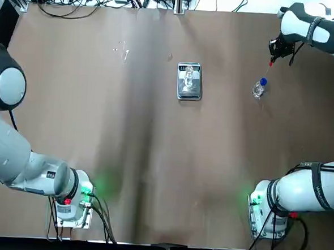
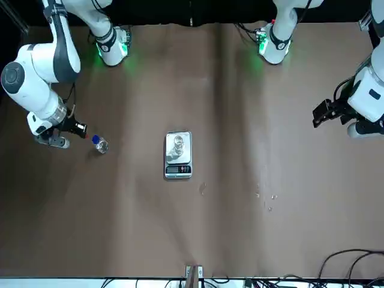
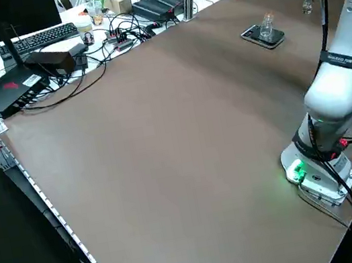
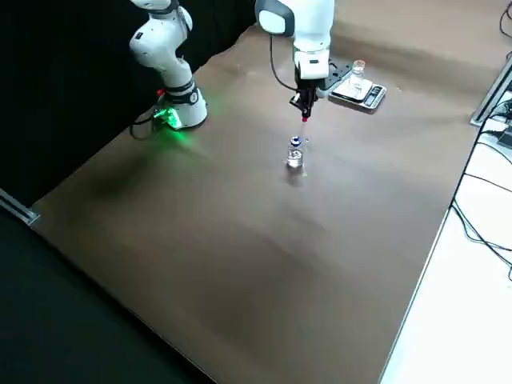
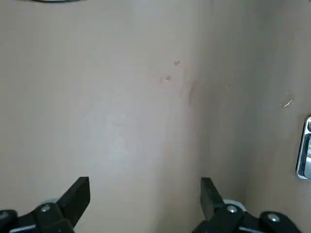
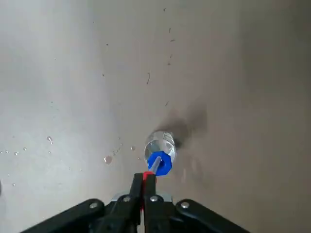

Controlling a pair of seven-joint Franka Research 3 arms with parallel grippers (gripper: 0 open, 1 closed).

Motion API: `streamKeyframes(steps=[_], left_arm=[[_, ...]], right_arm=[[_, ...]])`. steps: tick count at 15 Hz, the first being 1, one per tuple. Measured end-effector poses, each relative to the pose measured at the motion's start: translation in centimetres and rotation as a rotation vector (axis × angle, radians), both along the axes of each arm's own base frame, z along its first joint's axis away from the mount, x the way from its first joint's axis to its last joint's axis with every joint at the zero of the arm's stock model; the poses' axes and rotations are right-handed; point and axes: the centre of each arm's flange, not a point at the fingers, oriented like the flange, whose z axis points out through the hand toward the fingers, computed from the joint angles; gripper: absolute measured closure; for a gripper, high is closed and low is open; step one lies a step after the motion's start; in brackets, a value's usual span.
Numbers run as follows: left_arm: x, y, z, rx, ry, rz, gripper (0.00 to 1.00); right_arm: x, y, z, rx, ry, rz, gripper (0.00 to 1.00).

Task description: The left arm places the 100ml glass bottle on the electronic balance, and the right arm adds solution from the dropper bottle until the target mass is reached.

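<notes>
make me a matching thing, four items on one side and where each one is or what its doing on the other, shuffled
1. glass bottle
2. blue cap
3. left gripper
4. right gripper

A. on the bottle at the robot's right of the scale
B. open, over bare table, holding nothing
C. upright on the scale's plate
D. shut on the red-tipped dropper, above the blue-capped bottle

Pairs: 1-C, 2-A, 3-B, 4-D

The bottle cap [image 6: 161, 163] is blue, the dropper bulb [image 6: 147, 176] red, the tabletop [image 2: 180, 228] plain brown.
</notes>
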Motion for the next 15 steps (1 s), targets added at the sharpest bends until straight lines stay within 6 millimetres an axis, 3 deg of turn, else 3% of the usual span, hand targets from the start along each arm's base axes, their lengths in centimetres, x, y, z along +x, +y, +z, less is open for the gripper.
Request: streamKeyframes(steps=[15], left_arm=[[0.00,0.00,-0.01,0.000,0.000,0.000,0.00]], right_arm=[[-0.47,0.27,-0.03,0.010,0.049,0.071,0.96]])
